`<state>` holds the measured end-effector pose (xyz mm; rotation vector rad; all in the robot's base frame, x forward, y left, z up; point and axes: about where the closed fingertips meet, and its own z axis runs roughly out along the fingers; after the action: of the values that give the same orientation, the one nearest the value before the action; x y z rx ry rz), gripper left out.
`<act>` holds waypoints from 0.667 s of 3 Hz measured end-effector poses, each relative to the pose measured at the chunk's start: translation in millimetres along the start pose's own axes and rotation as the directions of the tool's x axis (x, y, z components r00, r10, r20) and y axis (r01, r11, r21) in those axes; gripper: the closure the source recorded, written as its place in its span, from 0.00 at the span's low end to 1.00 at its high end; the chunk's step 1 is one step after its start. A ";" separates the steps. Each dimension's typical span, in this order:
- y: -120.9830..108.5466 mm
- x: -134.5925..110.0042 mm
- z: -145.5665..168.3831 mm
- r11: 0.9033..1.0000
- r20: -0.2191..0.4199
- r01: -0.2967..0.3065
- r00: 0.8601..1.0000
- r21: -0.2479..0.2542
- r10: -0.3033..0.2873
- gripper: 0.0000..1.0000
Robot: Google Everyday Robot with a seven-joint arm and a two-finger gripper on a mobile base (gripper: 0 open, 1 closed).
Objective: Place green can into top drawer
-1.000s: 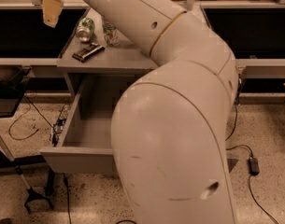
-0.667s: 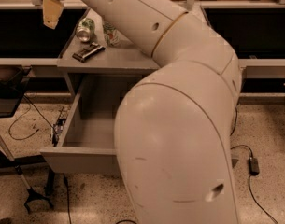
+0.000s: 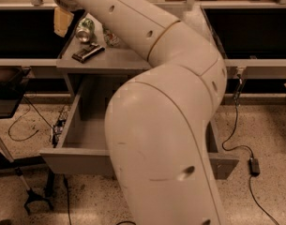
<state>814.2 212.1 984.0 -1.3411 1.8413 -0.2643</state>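
The green can (image 3: pixel 85 29) lies on its side at the back left of the grey cabinet top (image 3: pixel 109 60), its silver end facing the camera. My gripper (image 3: pixel 63 20) hangs at the top left, just left of the can and a little above the cabinet top; only a tan part of it shows below the arm's wrist. The top drawer (image 3: pixel 79 130) is pulled open below the cabinet top, and the part of its inside that shows is bare. Its front panel (image 3: pixel 72 162) faces the camera. My large white arm (image 3: pixel 156 125) hides the drawer's middle and right part.
A dark flat bar (image 3: pixel 87 53) lies on the cabinet top in front of the can. A pale object (image 3: pixel 109 37) sits to the can's right, partly hidden by the arm. Cables (image 3: pixel 236 125) run over the floor on both sides. A dark stand (image 3: pixel 6 97) is at the left.
My gripper has shifted slightly right and down, closer to the green can. The can, the bar and the drawer have not moved.
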 end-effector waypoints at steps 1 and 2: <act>-1.5 12.8 32.2 0.999 -0.023 -0.008 1.000 -0.044 0.007 0.00; -1.2 21.0 60.1 0.996 -0.042 0.000 0.999 -0.092 -0.004 0.00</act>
<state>856.0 210.6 936.0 -1.4094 1.9071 -0.2125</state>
